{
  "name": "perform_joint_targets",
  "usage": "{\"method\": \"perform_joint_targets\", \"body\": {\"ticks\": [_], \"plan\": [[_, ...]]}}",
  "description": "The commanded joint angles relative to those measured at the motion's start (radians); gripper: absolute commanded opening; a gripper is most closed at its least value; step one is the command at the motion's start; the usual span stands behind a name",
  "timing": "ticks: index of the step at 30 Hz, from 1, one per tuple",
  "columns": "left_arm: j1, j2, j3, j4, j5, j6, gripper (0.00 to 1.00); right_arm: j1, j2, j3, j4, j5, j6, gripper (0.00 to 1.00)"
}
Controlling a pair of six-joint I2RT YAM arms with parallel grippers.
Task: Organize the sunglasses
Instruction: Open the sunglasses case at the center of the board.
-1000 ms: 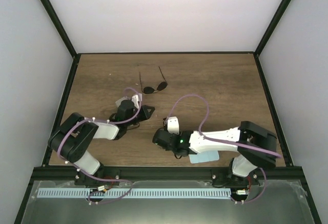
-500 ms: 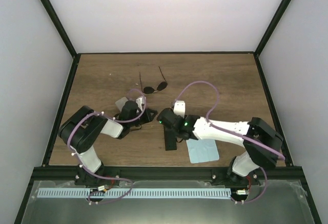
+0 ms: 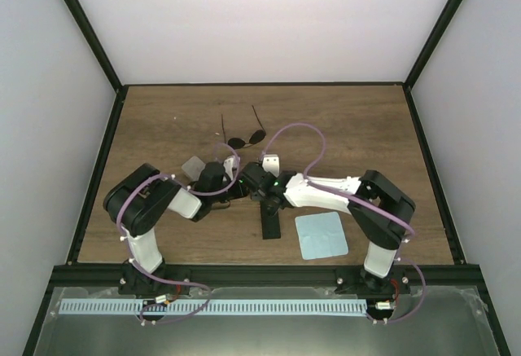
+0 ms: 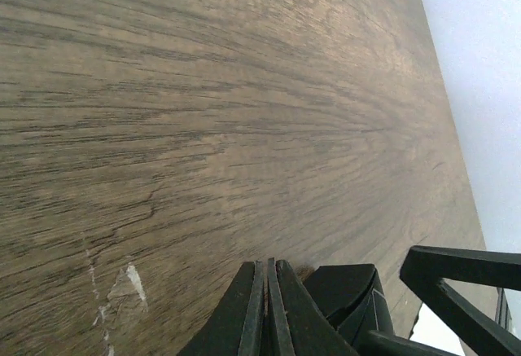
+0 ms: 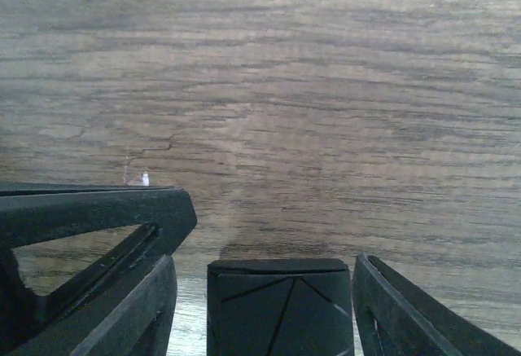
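1 black case, 1 cloth, sunglasses

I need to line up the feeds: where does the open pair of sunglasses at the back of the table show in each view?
Top external: the sunglasses lie just left of centre, on the far half of the table.
Left wrist: not in it.
Right wrist: not in it.
Shared landmark: the wood-grain table surface, which shows in all three views.
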Motion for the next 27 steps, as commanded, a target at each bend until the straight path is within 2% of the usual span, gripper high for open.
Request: {"method": "perform_joint_targets", "body": {"ticks": [1,10,17,22,27], "plan": [[0.01,0.002,-0.035,0.003,-0.011,-0.004,0.04,-0.002,0.027,0.024,-0.012,-0.006,0.004,0.61],[0.058,-0.004,-0.089,0.044,0.013,-0.025,0.04,-0.002,0.081,0.042,-0.039,0.003,0.009,0.6],[0.058,0.001,-0.083,0.048,0.02,-0.023,0.04,-0.001,0.077,0.041,-0.034,0.004,0.011,0.53],[0.058,0.0,-0.079,0.045,0.024,-0.019,0.04,-0.002,0.06,0.041,-0.034,0.007,0.008,0.61],[0.058,0.013,-0.073,0.045,0.028,-0.017,0.04,-0.003,0.049,0.038,-0.03,0.009,0.008,0.62]]}}
